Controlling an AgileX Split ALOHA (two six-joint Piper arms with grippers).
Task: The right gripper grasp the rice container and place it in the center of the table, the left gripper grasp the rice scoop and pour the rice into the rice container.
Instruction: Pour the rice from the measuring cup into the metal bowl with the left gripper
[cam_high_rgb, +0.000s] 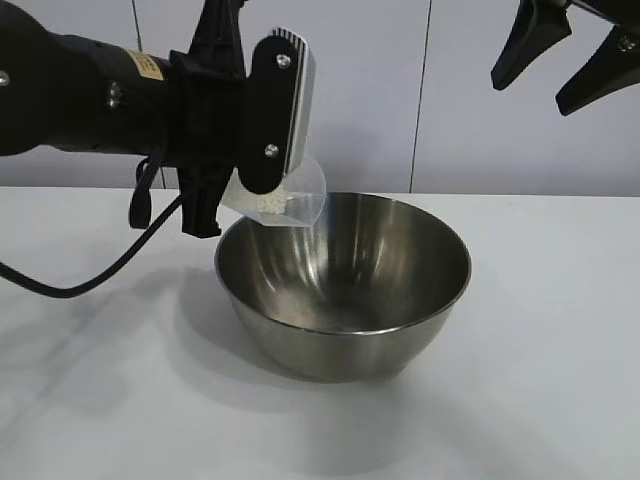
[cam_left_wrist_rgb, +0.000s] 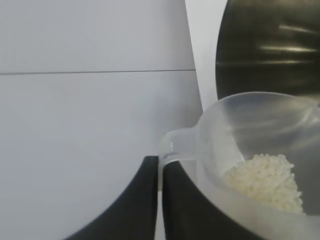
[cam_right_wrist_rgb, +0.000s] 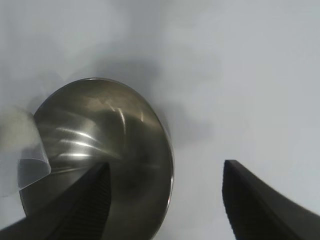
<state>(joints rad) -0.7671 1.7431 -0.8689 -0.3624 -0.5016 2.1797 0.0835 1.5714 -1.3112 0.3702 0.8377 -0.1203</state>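
The rice container (cam_high_rgb: 345, 290), a deep shiny steel bowl, stands on the white table (cam_high_rgb: 80, 400) near its middle; it also shows in the left wrist view (cam_left_wrist_rgb: 270, 45) and the right wrist view (cam_right_wrist_rgb: 105, 140). My left gripper (cam_high_rgb: 225, 205) is shut on the handle of the rice scoop (cam_high_rgb: 285, 200), a frosted plastic cup tilted over the bowl's left rim. Rice (cam_high_rgb: 272, 203) lies heaped deep in the scoop, as the left wrist view (cam_left_wrist_rgb: 265, 180) shows; the scoop's handle (cam_left_wrist_rgb: 172, 147) sits between the jaws (cam_left_wrist_rgb: 160, 167). My right gripper (cam_high_rgb: 560, 70) hangs open and empty, high at the upper right.
A black cable (cam_high_rgb: 90, 270) loops from the left arm down over the table's left side. A pale panelled wall (cam_high_rgb: 480, 120) stands behind the table.
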